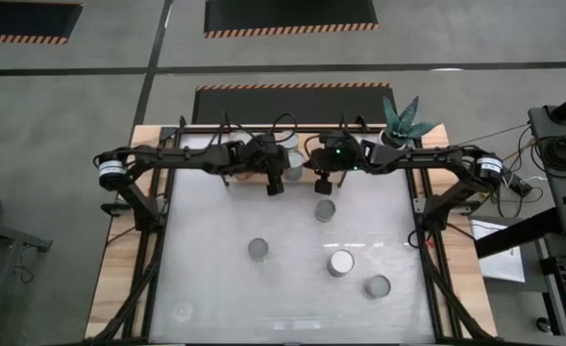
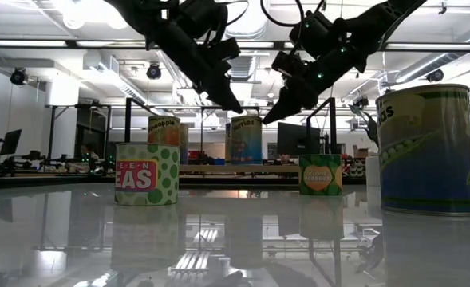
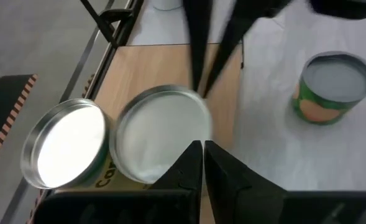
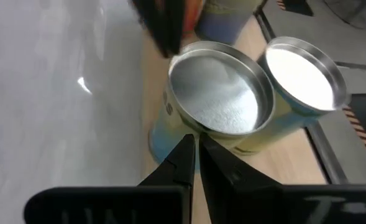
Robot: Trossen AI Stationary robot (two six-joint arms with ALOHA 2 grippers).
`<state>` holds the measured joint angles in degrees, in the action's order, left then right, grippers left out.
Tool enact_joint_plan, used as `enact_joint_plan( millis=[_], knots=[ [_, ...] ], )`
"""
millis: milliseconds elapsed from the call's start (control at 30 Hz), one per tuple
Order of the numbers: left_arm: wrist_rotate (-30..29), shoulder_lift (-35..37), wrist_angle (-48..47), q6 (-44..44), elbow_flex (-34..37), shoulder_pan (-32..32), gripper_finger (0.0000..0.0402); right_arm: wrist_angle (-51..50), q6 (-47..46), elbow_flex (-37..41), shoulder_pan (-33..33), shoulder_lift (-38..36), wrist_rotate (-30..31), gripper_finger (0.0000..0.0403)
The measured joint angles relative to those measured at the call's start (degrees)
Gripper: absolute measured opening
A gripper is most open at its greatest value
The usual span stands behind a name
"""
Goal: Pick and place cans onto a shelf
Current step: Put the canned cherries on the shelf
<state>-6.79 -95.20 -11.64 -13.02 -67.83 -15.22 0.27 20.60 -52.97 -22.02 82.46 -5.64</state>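
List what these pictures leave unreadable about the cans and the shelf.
- Shelf: the high view hides it under both arms; its free space is unclear.
- Cans on the shelf: wrist views show two lids, labels mostly cut off.
- Far-corner object: too faint to name.
- Right tall can: low view crops its label.

two dark jointed arms [image 1: 182, 156] (black cables, silver wrist collars).

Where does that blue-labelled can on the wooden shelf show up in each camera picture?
High view: blue-labelled can, upper middle of the picture.
Low view: centre, far back.
Left wrist view: middle, lid up.
Right wrist view: middle.
Shared landmark: the wooden shelf under it.
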Motion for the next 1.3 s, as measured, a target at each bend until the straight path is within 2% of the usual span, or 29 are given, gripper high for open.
enact_joint_plan(
  millis=[267,467,600,900,1300],
  knots=[
    [-0.05,0.11,0.02,-3.00,0.04,1.52,0.0000,-0.20,1.12,0.00,-0.16,-0.04,1.39,0.0013],
    [-7.49,0.17,1.40,-9.85,-0.88,0.80,0.0000,-0.20,1.31,-0.02,-0.16,-0.07,1.58,0.0013],
    [-7.69,-0.45,2.26,-11.34,-1.23,0.06,0.0000,-0.20,1.31,-0.02,-0.16,-0.07,1.55,0.0013],
    [-7.72,-2.40,0.07,-9.73,-1.30,-0.27,0.0000,-0.42,1.00,-0.09,-0.16,-0.09,1.34,0.0013],
    [-7.68,-2.38,-9.86,-2.52,-6.64,0.24,0.0000,2.16,-1.57,-0.11,-0.16,-0.04,1.21,0.0013]
  ],
)
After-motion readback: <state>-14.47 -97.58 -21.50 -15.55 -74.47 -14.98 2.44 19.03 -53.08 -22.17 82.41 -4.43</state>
